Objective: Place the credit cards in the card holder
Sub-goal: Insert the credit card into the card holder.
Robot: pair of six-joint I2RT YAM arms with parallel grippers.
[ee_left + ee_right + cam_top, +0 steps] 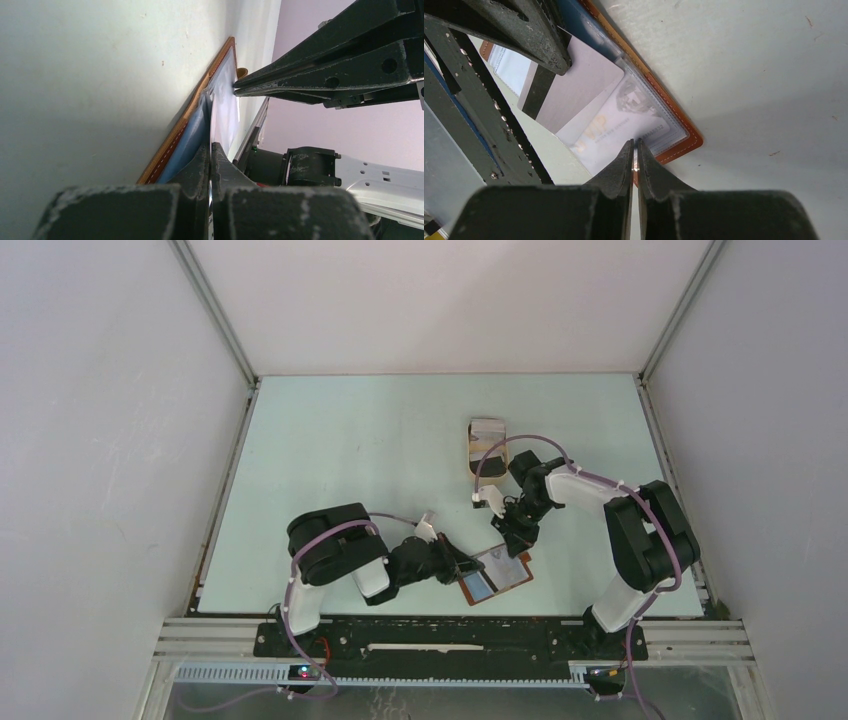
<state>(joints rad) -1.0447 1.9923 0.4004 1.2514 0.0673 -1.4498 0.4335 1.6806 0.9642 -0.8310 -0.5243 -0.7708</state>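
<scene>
The table (330, 460) is viewed whole from high above and behind the arm bases, facing down and forward. The wrist views are taken very close: the left one low along the left gripper (210, 148), grazing the surface, the right one steeply down past the right gripper (635, 145). The card holder (497, 578) (172, 134) (674, 110) is shared by all three views, the credit card (220, 132) (574, 85) by both wrist views.

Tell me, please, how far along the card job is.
Done: a VIP-printed card sits inside the card holder's clear pocket. In hand: left end effector pinches a striped card at the mouth; right end effector pinches the pocket edge. Left: cards seemingly lie in the tan tray.
</scene>
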